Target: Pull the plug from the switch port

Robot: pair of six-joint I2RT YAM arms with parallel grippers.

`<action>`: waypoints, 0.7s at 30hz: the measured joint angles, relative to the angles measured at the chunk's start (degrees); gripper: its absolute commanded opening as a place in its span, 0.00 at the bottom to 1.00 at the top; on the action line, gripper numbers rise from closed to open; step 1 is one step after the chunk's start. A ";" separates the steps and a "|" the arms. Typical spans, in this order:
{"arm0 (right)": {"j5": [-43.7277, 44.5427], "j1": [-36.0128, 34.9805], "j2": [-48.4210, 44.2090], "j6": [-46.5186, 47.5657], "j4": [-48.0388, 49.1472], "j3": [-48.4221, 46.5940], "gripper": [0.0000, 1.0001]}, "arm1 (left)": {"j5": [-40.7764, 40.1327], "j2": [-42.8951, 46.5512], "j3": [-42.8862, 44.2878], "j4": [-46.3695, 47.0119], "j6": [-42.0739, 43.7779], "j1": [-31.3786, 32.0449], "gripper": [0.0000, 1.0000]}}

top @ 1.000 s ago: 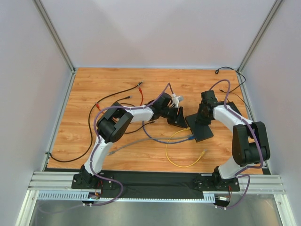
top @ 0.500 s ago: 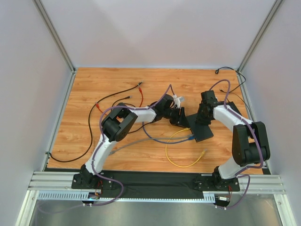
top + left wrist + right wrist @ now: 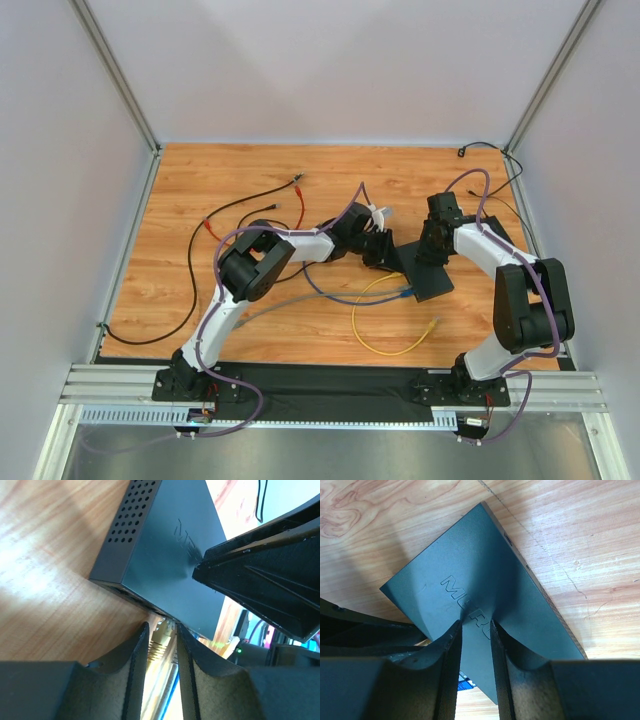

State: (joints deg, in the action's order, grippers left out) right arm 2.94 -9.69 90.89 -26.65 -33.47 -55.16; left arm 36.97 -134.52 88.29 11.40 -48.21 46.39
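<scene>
Left gripper [image 3: 162,626] slid in and narrowed on the plug [image 3: 159,642] between its fingers [image 3: 136,665] at the switch port [image 3: 161,614]. Gripped or not, unclear; the pull looked close.

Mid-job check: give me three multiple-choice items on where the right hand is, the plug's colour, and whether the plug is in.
1. The right hand is: A resting on the flat black rectangular box; B beside it; C raised clear above it.
2. The small plastic plug between the fingers of the left hand is: A red; B green; C pale yellow.
3. That plug is: A seated in the box's edge; B lying loose; C lifted.
A: fingertips touch its lid. C: yellow boot shows. A: its tip meets the box's edge.
</scene>
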 measured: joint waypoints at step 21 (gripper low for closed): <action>0.28 0.00 -0.02 -0.04 -0.07 0.02 0.31 | -0.35 -0.39 1.05 -1.88 -1.79 0.31 0.00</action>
State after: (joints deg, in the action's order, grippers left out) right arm 3.22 -9.69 90.87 -26.70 -33.54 -55.13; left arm 36.62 -134.91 89.34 9.52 -50.00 46.70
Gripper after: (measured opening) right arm 0.312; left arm 0.026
